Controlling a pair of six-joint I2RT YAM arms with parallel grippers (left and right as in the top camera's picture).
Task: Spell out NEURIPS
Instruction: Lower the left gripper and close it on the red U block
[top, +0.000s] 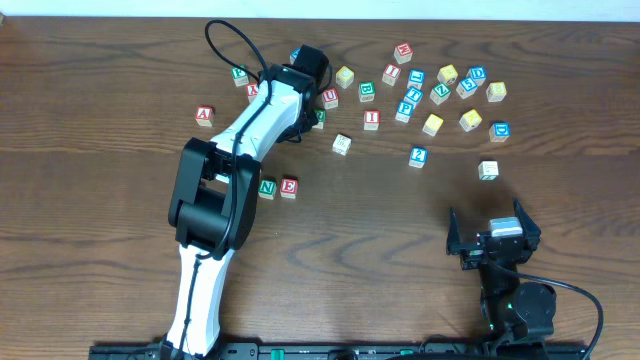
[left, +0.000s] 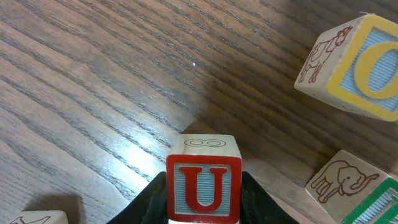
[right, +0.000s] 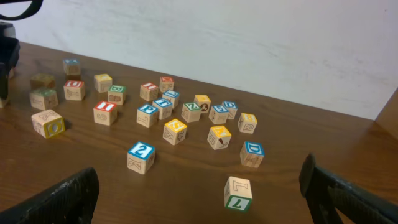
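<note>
Left gripper (left: 203, 177) is down on the red U cube (left: 204, 190), and the wrist view shows a dark finger (left: 155, 199) on each side of it, but the cube is not yet clamped while it sits on the wooden table (left: 93, 93). From overhead, the U cube is among the loose scatter, hard against the end of the left arm (top: 255, 125). The green N cube (top: 267, 187) and red E cube (top: 289, 187) stand touching side by side, well nearer the robot than the U cube and a bit to its left. The red I cube (top: 372, 118) lies near the U cube, off to its right. A yellow-framed O cube (left: 354, 68) sits just beyond the U cube, to its right. Well to the right of the U cube and closer to the robot, the right gripper (top: 490, 222) has its jaws spread wide with nothing between them.
</note>
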